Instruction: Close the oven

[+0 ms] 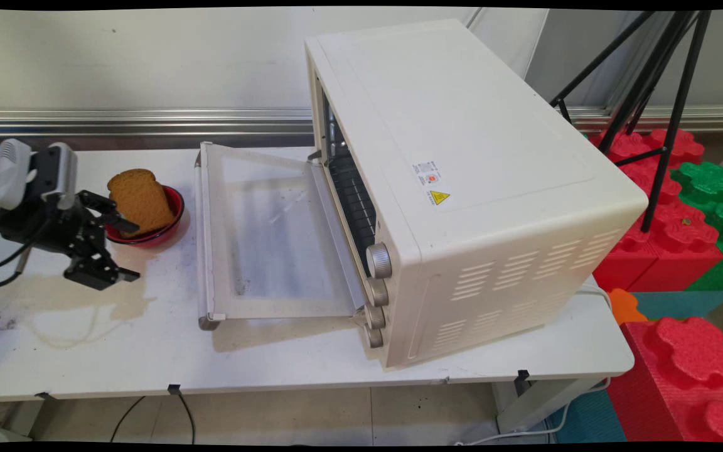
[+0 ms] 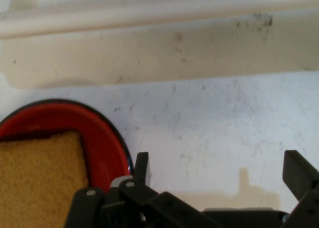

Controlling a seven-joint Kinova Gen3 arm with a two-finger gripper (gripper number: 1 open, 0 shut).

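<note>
**Open pincer beside the red bowl of toast**

White table [image 1: 336,364] edge runs closest to the camera, with a cream toaster oven [image 1: 462,182] standing on it toward the right. Its glass door [image 1: 267,232] is folded down flat over the tabletop, and the dark wire rack [image 1: 355,194] shows inside the cavity. Four round knobs [image 1: 378,260] line the oven's front panel.

Left of the lowered door sits a red bowl [image 1: 172,221], and in it leans one slice of brown toast [image 1: 142,199], tilted against the rim. The hand view shows the same toast [image 2: 40,183] lying in the bowl [image 2: 104,148].

Just left of the bowl hangs the black gripper [image 1: 127,249], fingers spread wide apart and holding nothing. One finger reaches close beside the toast and bowl rim; whether it touches them cannot be told. The other finger is over bare table.
</note>
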